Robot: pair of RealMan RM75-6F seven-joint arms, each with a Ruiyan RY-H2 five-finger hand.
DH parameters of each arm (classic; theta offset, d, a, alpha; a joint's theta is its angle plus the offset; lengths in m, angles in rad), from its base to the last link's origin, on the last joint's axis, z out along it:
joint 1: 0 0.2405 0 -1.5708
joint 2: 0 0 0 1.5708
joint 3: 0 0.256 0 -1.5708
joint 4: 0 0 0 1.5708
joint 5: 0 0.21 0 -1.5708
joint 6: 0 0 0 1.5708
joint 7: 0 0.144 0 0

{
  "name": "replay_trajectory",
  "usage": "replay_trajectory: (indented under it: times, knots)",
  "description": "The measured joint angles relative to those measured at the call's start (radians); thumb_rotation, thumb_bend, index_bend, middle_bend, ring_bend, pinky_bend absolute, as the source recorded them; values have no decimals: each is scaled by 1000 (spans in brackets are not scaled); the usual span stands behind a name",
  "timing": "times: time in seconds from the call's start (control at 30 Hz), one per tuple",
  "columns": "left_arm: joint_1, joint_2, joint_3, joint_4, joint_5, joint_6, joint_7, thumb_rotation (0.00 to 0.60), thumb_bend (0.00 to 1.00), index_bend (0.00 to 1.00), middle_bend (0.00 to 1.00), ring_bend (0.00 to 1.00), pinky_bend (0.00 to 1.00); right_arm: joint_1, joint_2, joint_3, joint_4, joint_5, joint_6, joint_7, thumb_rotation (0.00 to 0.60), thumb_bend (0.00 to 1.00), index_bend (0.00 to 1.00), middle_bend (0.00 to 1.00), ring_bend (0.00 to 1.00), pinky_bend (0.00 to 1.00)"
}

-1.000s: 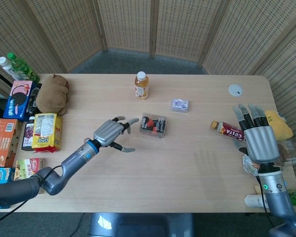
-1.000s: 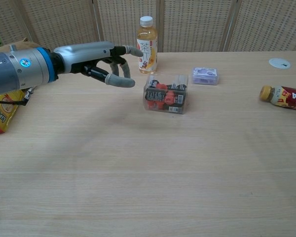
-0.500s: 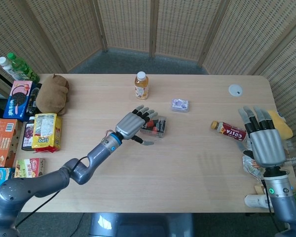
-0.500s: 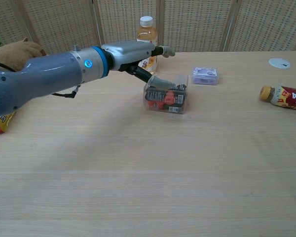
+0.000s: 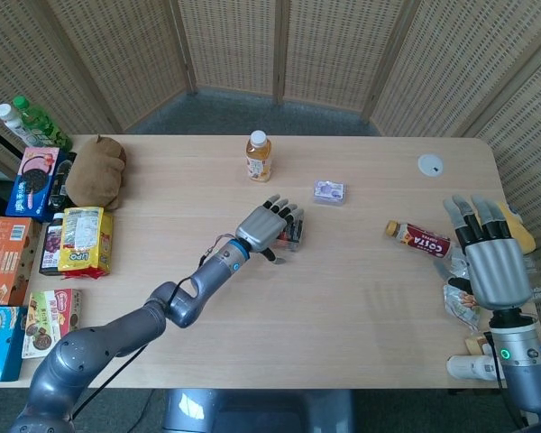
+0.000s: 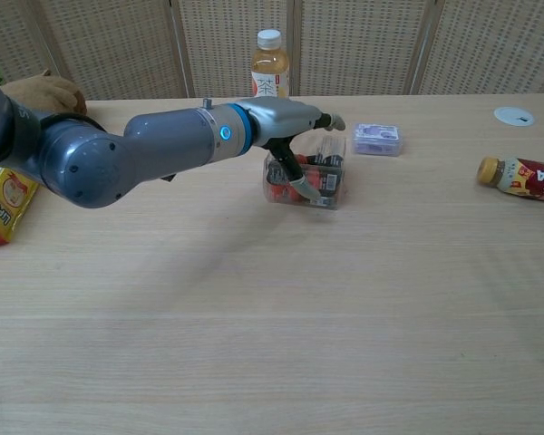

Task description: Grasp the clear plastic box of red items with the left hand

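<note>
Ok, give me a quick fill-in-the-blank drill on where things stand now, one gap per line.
1. The left hand sits over the clear plastic box of ____ items.
2. The right hand holds ____.
3. The bottle behind the box stands ____.
4. The red-labelled bottle lies on its ____.

Missing: red; nothing; upright; side

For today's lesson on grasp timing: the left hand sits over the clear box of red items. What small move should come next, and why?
Probably close the fingers. The left hand lies over the clear plastic box, with its thumb down the near face and the other fingers across the top, but a firm grip is not evident. The box rests on the table, so closing should come before lifting.
</note>
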Motion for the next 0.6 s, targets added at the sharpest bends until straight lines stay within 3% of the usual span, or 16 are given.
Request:
replay_trajectory:
  times: [0.1, 0.27, 0.33, 0.43, 0.5, 0.6]
  knots:
    - [-11, -21, 3, 33, -1, -13, 6, 445, 0, 0, 0, 0, 0, -4, -1, 1, 7, -3, 6, 9, 549, 239, 0, 0, 0, 0]
    - [-15, -41, 2, 65, -16, -26, 24, 540, 4, 0, 0, 48, 49, -12, 2, 4, 9, -5, 19, 17, 545, 240, 0, 0, 0, 0]
    - [-13, -42, 0, 65, -27, -38, 30, 586, 47, 42, 45, 211, 225, -16, 3, 5, 8, -6, 27, 23, 550, 240, 0, 0, 0, 0]
    - [-8, -42, -1, 63, -36, -40, 44, 600, 186, 274, 296, 515, 510, -21, 5, 6, 7, -9, 32, 23, 550, 237, 0, 0, 0, 0]
    - [-4, -44, -4, 62, -40, -25, 49, 600, 250, 410, 422, 636, 623, -21, 7, 6, 4, -12, 31, 20, 543, 239, 0, 0, 0, 0]
    - [7, -44, -12, 53, -43, 13, 49, 600, 306, 521, 513, 728, 709, -19, 8, 7, -3, -13, 27, 15, 548, 239, 0, 0, 0, 0]
